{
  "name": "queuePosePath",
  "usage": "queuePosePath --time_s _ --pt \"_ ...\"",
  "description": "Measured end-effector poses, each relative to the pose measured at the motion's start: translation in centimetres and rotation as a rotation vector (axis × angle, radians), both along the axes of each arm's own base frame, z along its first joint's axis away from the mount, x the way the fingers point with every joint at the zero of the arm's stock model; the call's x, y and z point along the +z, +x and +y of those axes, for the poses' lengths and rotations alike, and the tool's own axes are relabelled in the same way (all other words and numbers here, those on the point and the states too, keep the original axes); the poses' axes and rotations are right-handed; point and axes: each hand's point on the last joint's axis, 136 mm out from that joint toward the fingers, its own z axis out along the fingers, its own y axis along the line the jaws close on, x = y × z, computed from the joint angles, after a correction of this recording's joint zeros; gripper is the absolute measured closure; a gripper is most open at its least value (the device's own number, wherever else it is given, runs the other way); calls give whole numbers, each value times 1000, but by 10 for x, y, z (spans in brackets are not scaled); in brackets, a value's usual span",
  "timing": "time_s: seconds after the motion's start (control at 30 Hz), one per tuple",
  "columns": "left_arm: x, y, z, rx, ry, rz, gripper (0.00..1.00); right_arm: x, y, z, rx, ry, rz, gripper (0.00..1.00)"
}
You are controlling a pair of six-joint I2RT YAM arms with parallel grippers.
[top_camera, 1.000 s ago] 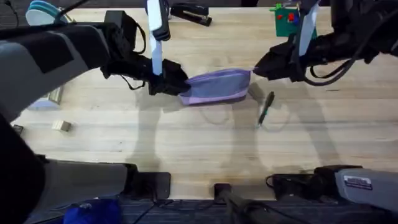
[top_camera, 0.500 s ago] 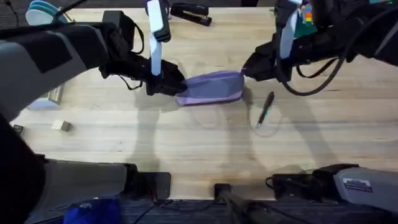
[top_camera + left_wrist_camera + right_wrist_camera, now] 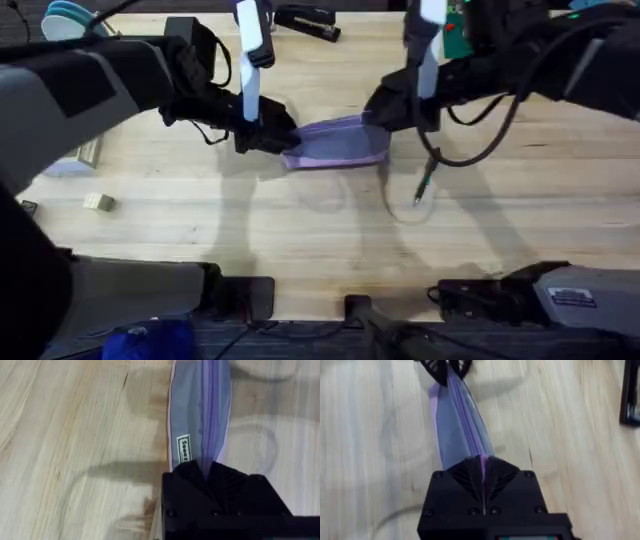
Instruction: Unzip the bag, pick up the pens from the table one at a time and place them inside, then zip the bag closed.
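**A:** From overhead, what's different?

**B:** The right gripper (image 3: 385, 112) has slid along the bag (image 3: 335, 143) toward the left gripper (image 3: 268, 133). A second ago it was at the bag's far right end, near the green box; now it sits well inward, over the bag's right part. The bag looks shorter and more bunched than before, and its right end has moved left. The left gripper hasn't moved; it pins the bag's left end.

**A:** And the pen?

**B:** The pen (image 3: 427, 175) lies on the table (image 3: 300, 230), just right of the bag and in front of it, where it was.

**A:** Left wrist view?

**B:** The left gripper (image 3: 206, 471) is closed on the bag's (image 3: 200, 410) end, fingers pinched together at the zipper line.

**A:** Right wrist view?

**B:** The right gripper (image 3: 482, 462) is clamped on the bag's (image 3: 455, 425) top seam at the zipper. The left gripper (image 3: 447, 367) holds the far end.

**A:** So what does it mean?

**B:** I'd judge the zipper is being drawn open, with the stroke partly done. I can't tell how far the slit has opened. The pen hasn't been picked up yet.
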Motion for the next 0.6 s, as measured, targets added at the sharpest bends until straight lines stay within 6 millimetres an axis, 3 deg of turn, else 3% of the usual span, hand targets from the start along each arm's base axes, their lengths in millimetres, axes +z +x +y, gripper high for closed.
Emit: queuePosePath --time_s 0.6 --pt "0 0 0 1 3 -2 959 0 0 69 110 99 -59 970"
